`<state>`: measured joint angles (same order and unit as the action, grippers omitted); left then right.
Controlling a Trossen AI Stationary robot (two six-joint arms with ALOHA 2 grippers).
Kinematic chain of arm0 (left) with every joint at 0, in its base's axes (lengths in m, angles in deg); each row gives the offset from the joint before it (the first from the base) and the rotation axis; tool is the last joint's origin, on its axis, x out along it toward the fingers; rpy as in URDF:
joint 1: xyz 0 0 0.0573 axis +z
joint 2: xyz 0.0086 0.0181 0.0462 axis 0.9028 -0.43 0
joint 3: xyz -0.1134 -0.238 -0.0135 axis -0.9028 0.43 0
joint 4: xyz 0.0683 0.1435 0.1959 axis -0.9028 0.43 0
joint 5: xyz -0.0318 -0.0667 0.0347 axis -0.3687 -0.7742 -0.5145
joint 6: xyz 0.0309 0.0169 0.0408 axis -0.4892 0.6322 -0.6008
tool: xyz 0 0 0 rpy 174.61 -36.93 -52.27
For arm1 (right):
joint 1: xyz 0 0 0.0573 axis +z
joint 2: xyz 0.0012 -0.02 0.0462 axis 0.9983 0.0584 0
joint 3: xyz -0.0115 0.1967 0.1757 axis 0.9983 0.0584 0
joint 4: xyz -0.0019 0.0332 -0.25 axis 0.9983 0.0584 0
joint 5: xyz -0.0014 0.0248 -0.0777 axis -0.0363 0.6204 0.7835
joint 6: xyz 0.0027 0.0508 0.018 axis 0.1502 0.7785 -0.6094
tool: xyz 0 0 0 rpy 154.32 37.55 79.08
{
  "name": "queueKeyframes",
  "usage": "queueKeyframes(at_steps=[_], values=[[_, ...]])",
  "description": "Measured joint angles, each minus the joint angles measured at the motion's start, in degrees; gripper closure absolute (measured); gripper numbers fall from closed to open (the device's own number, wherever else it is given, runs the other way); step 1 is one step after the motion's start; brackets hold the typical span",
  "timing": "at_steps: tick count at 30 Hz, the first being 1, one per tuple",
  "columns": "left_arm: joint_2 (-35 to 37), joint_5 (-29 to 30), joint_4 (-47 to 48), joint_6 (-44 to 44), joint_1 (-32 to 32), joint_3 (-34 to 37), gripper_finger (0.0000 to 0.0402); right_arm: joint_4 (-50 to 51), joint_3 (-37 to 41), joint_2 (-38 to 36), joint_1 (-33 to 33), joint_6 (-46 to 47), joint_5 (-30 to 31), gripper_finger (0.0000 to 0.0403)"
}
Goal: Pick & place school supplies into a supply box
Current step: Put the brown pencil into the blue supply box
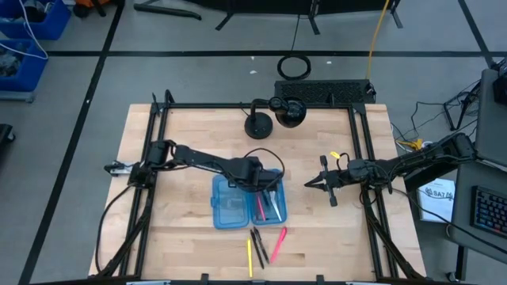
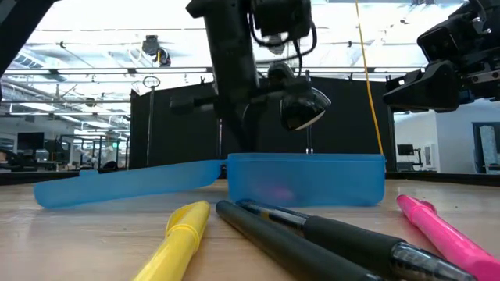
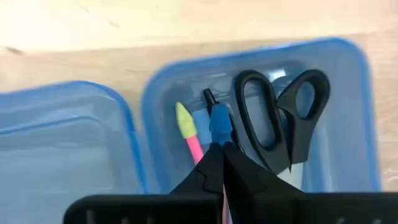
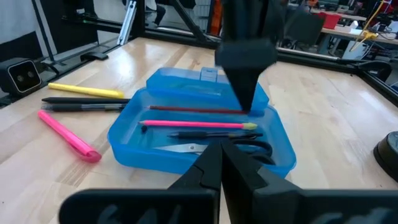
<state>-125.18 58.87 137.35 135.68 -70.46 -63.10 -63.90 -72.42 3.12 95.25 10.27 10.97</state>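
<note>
The supply box (image 1: pixel 230 210) lies open, a translucent blue case of two halves. Its right half (image 4: pixel 134 134) holds black-handled scissors (image 3: pixel 280 118), a pink pen with a yellow-green tip (image 4: pixel 193 124) and a black pen (image 4: pixel 193 133). My left gripper (image 4: pixel 247 107) stands over that half's left side, pointing down, shut on a thin dark red pen (image 4: pixel 193 109). My right gripper (image 1: pixel 310 185) hovers right of the box, shut and holding nothing. A yellow marker (image 1: pixel 249 255), two black pens (image 1: pixel 257 241) and a pink marker (image 1: pixel 278 244) lie on the table near the box's near side. My left gripper pinches the dark red pen near its far end between its two fingers, coming from above and pointing down, across the pen. The pen lies level along the box half's left wall, at about rim height. Whether it rests on the box I cannot tell.
A black round-based lamp sits near the table's far edge. Black frame rails (image 1: pixel 154 150) run along the table's left and right sides. Bare wood (image 1: pixel 182 229) lies left of the box and between the box and my right gripper.
</note>
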Motion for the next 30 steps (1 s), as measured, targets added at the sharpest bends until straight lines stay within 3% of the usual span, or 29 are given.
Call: queueKeyframes(at_steps=[6,25,30], values=[[0.1,1.7,7.6,0.6,-0.6,-4.3,0.0397,0.0,0.0,0.0,0.0,1.5,0.0,0.0403],[-1.4,3.5,6.0,11.6,-2.5,-4.0,0.0399,-2.2,0.0,0.0,0.0,6.3,-0.2,0.0403],[-4.6,1.3,5.0,12.9,-2.8,-4.0,0.0394,-3.1,0.0,-0.1,0.0,5.6,-0.3,0.0403]])
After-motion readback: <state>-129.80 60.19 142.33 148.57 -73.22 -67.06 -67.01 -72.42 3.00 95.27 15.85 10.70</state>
